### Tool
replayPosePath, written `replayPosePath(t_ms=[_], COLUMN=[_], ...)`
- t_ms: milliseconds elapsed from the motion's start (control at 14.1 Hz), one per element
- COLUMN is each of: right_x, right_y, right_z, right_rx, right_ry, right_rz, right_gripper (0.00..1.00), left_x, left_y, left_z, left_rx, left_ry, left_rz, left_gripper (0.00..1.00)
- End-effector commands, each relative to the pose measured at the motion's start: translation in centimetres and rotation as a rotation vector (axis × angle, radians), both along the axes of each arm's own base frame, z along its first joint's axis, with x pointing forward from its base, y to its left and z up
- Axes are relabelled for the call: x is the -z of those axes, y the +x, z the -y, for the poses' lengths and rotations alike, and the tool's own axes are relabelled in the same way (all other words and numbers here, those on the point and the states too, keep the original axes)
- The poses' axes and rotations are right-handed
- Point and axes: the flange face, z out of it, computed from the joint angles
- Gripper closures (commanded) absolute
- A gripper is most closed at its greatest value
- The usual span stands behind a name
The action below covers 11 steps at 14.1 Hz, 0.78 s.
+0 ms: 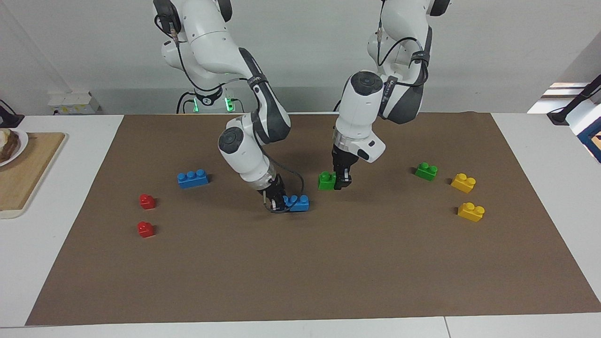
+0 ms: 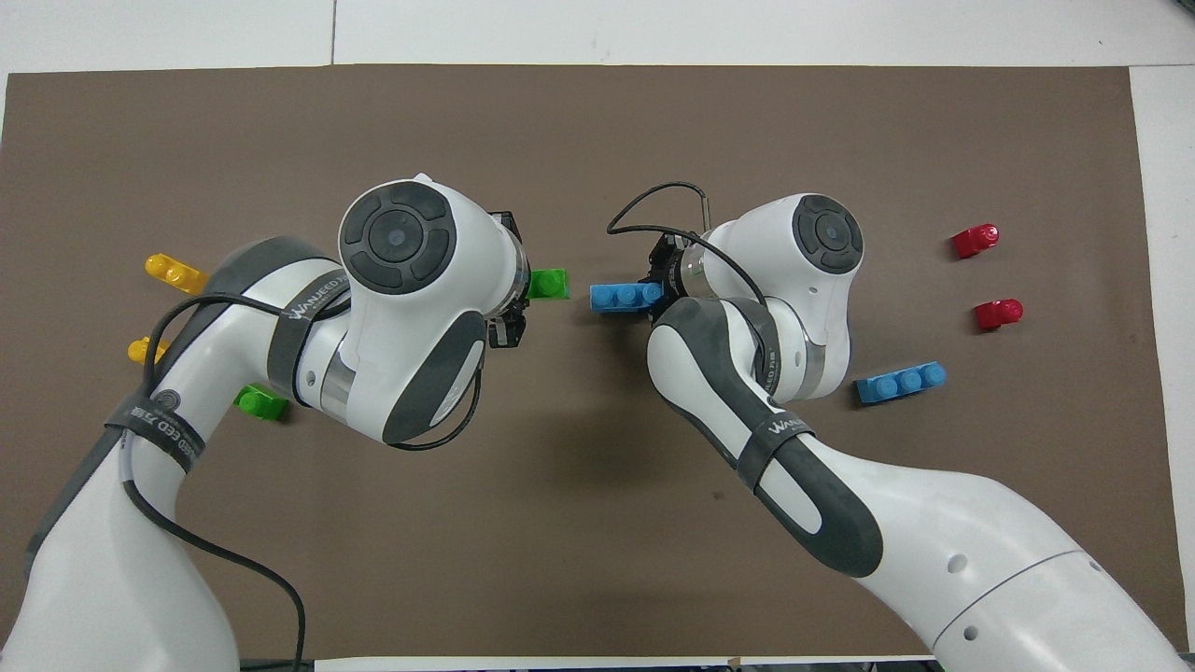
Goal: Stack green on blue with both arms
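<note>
Two jaws clamped, left on green brick [image 1: 326, 180], right on blue brick [image 1: 297, 203]

Other items on and beside the brown mat [image 1: 300, 281]

Two small red bricks [image 1: 147, 201] [image 1: 145, 229] lie near each other toward the right arm's end; two yellow two-stud bricks [image 1: 463, 182] [image 1: 471, 211] lie toward the left arm's end. A wooden board [image 1: 28, 173] sits on the white table [image 1: 47, 263] off the mat, with a plate [image 1: 11, 145] partly on it.
</note>
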Motion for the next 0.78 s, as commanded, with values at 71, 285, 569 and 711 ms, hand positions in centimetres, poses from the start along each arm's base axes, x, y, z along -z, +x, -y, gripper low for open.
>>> replayPosePath(t_ms=[71,285,569,711], right_x=[0.3,0.8,1.0,1.5], right_y=[-1.4,-1.6,-1.6,-1.8], right_z=[0.5,0.8,0.9,1.2], right_rx=[0.007,0.012,0.013,0.024], right_ry=[0.072,0.075,0.072,0.064], right_rz=[0.003,0.013,0.017,0.025], right_gripper=[1.00,1.00,1.00,1.00], left_x=[2.8,4.3,5.0,5.1], left_y=[-0.1,-0.3,-0.3,-1.1], left_z=[3.2,5.1,5.3,6.4], left_rx=[-0.025,-0.031,-0.028,-0.009], left_ry=[0.027,0.038,0.042,0.040], left_rz=[0.028,0.042,0.036,0.037], left_gripper=[1.00,1.00,1.00,1.00])
